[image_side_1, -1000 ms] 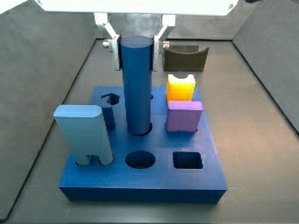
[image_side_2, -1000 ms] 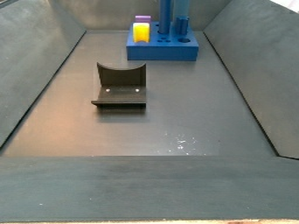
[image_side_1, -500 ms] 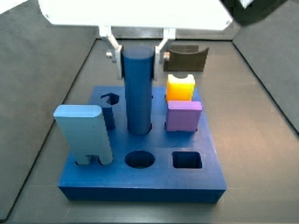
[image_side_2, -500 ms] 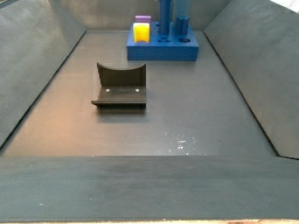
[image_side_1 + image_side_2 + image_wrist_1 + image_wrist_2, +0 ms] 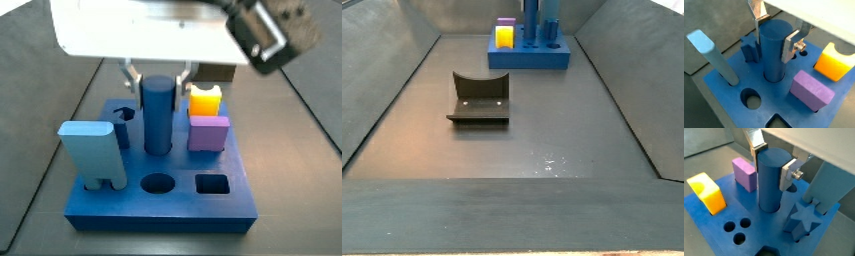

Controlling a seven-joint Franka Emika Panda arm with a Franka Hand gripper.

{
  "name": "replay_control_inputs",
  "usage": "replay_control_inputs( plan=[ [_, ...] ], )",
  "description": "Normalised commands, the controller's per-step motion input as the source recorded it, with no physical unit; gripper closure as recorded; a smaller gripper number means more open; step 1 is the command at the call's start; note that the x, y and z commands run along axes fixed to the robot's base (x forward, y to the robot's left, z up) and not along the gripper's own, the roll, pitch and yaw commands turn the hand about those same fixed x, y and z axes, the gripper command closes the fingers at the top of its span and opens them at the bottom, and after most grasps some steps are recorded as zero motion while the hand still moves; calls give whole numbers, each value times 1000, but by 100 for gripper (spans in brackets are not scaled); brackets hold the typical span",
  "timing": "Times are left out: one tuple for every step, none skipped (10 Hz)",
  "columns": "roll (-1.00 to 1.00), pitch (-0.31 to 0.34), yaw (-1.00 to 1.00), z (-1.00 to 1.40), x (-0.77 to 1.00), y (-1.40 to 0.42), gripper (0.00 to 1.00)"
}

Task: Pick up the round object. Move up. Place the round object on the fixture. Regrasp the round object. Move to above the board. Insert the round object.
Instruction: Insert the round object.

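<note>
The round object [image 5: 159,115], a dark blue cylinder, stands upright with its lower end in a hole in the middle of the blue board [image 5: 160,205]. My gripper [image 5: 159,78] is shut on its top, one silver finger on each side, as both wrist views show: gripper [image 5: 775,37], peg [image 5: 774,50], gripper [image 5: 772,167], peg [image 5: 771,183]. The board [image 5: 529,58] stands at the far end in a side view, with the peg [image 5: 532,20] rising from it. The dark fixture [image 5: 480,100] sits alone on the floor, well away from the board.
On the board stand a pale blue block [image 5: 91,150], a yellow piece [image 5: 205,100], a purple block [image 5: 209,132] and a blue star piece [image 5: 804,218]. A round hole [image 5: 159,183] and a square hole [image 5: 213,183] are open at the front. Grey walls ring the floor.
The gripper has come down with the round object, whose top now stands much lower over the board as it sinks into the hole. The other pieces have not moved.
</note>
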Motion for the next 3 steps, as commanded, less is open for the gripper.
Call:
replay_control_inputs(
  plan=[
    [0,-34,0,-220,-51,-14,100],
    [-30,-80,0,-43,-23,0,100],
    [0,0,0,0,0,0,100]
  ],
)
